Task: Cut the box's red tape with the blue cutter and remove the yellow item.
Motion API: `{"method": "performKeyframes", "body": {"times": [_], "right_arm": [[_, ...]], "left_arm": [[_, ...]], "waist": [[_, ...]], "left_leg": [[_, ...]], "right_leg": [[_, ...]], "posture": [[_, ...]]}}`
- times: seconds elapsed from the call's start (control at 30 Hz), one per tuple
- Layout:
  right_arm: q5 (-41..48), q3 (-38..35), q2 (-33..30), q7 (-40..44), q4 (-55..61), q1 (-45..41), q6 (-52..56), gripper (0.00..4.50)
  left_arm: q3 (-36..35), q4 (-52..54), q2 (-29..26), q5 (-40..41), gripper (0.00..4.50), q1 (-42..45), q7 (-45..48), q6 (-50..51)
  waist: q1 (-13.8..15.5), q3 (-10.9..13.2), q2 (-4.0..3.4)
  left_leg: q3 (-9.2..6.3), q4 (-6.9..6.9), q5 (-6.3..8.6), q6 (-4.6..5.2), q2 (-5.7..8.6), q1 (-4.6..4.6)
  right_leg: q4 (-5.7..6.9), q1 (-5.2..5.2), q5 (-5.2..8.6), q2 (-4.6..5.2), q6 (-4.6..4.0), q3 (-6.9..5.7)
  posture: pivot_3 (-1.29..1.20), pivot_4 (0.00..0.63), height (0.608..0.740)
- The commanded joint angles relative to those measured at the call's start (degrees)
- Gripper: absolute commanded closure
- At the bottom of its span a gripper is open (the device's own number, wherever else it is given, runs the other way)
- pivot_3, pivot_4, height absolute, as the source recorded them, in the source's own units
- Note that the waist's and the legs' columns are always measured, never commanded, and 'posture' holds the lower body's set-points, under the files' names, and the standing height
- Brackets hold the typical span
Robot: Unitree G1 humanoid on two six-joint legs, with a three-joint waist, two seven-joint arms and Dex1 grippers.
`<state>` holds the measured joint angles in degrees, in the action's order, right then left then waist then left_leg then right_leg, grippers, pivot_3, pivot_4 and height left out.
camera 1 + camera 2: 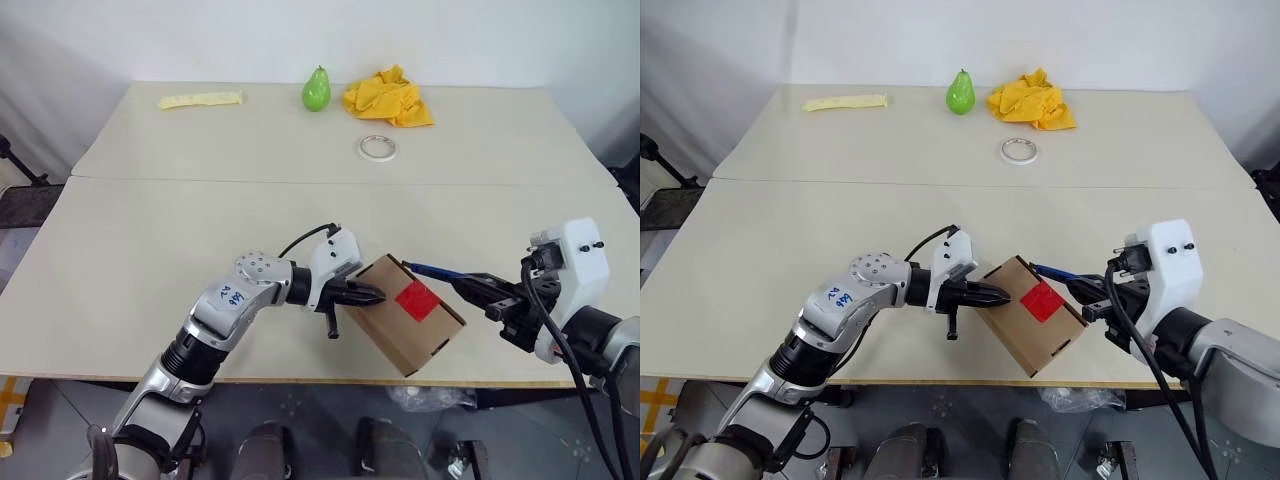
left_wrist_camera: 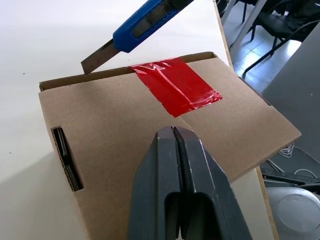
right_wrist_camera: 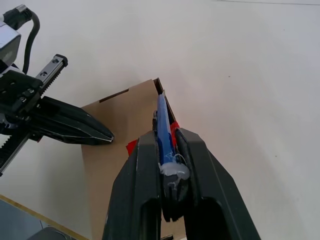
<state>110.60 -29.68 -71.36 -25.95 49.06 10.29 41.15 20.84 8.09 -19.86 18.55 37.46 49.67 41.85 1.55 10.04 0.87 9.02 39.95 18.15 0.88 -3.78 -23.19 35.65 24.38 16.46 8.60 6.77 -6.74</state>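
Box point(image 2: 125, 130) seen as matt brown cardboard, fine-grained, corrugated edge shown at the slot beside the left fingers point(image 2: 165, 170). Red tape point(image 2: 175, 87) past those fingertips is glossy, wrinkled plastic film. Blue cutter point(image 2: 150, 20) has a smooth plastic body and dull grey metal blade. Fingers are matt black plastic. Worktop point(image 1: 300, 200) is smooth, matt cream. Yellow cloth point(image 1: 388, 98) looks soft, crumpled.

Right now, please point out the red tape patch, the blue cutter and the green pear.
red tape patch point(image 2: 175, 87), left wrist view, middle.
blue cutter point(image 2: 150, 20), left wrist view, handle.
green pear point(image 1: 316, 91), left eye view, body.
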Motion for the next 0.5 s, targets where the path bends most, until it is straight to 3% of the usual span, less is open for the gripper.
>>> {"method": "performKeyframes", "body": {"times": [0.03,0.5], "right_arm": [[-0.24,-2.16,0.84,0.97,1.45,0.70,-0.67,4.34],[-1.03,-4.27,1.17,1.81,1.26,2.87,-0.50,4.34]], "left_arm": [[0.72,-0.57,0.44,-0.45,4.47,0.42,0.24,-0.08],[0.75,-0.92,0.82,-0.68,4.47,0.66,0.42,-0.21]], "waist": [[0.01,0.00,0.00],[0.03,0.00,0.00]], "left_leg": [[0.00,0.00,0.00,0.00,0.00,0.00],[0.00,0.00,0.00,0.01,0.00,0.00]], "right_leg": [[0.00,0.00,0.00,0.00,0.00,0.00],[-0.01,0.00,0.00,0.00,0.00,0.00]], "posture": [[0.00,0.150,0.740],[0.00,0.150,0.740]]}}
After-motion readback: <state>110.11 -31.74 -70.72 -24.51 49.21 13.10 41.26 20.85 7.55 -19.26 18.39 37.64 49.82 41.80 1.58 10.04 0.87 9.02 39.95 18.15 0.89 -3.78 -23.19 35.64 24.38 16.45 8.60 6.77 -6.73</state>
